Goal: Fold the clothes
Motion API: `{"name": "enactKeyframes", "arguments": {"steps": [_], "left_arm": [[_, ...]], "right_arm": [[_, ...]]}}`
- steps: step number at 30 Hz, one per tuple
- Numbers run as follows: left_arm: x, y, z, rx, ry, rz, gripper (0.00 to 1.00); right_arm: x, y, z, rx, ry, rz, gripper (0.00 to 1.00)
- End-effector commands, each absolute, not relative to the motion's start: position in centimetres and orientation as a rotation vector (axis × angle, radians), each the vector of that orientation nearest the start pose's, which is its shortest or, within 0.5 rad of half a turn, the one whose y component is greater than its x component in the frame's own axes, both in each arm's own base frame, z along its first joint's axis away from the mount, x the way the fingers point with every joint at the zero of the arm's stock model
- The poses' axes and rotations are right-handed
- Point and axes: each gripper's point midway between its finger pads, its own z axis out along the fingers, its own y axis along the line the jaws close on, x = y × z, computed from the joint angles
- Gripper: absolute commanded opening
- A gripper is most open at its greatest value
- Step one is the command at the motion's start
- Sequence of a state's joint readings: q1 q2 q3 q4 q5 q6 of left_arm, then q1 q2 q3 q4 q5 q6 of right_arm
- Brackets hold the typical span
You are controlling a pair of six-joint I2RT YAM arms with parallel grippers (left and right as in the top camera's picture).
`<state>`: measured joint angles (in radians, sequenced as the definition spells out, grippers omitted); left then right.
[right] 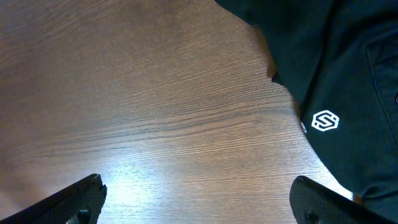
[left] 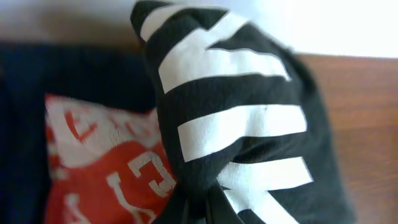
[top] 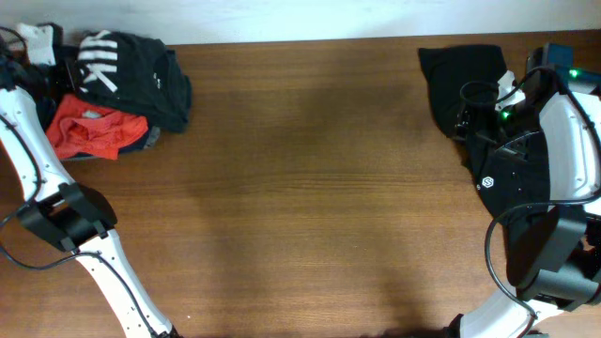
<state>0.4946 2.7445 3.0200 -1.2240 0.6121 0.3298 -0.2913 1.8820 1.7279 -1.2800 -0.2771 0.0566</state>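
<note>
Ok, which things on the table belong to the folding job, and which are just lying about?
For the job: black lettered shirt, far-left pile; black logo shirt, far right; red printed garment, probably, being clothing too.
Not the job: wooden table, only the work surface.

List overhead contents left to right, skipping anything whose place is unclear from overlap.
Lettered shirt → bare table → black shirt → right arm.
</note>
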Motion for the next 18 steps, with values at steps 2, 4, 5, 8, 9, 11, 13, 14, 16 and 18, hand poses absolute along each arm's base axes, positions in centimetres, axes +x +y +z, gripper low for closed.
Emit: {"name": "enactKeyframes", "arguments": {"steps": [2,4,5,8,9,11,13,14,16,18], "left_arm": [[57.7,21.4,19.9,0.009,2.284,-0.273,0.01],[57.5,21.7,19.7,-0.004,2.296,-0.269,0.01],[57.2,22.0,19.4,-0.016,2.307,-0.275,0.01],[57.0,22.1,19.3,-0.023,2.314,-0.278,0.01],[57.0,22.1,19.3,-0.022,2.313,-0.278,0.01],[57.0,22.1,19.3,-0.023,2.314,-0.278,0.01],[57.0,22.1,19.2,-0.024,2.316,-0.28,0.01],[57.0,22.1,19.2,-0.024,2.316,-0.28,0.01],[57.0,22.0,19.2,-0.023,2.316,-0.281,0.01],[56.9,22.0,19.1,-0.024,2.319,-0.283,0.01]], "right_arm": [[38.3,-6.5,16.1,0.473,2.884,0.375,0.99],[38.3,-6.5,16.2,0.473,2.883,0.375,0.99],[38.3,-6.5,16.2,0.472,2.882,0.374,0.99],[38.3,-6.5,16.2,0.472,2.882,0.374,0.99],[38.3,-6.5,16.2,0.473,2.883,0.374,0.99],[38.3,-6.5,16.1,0.473,2.884,0.375,0.99],[38.2,-6.4,16.1,0.474,2.887,0.376,0.99],[38.2,-6.4,16.1,0.474,2.887,0.376,0.99],[38.2,-6.4,16.1,0.474,2.887,0.376,0.99],[38.2,-6.4,16.1,0.474,2.887,0.376,0.99]]}}
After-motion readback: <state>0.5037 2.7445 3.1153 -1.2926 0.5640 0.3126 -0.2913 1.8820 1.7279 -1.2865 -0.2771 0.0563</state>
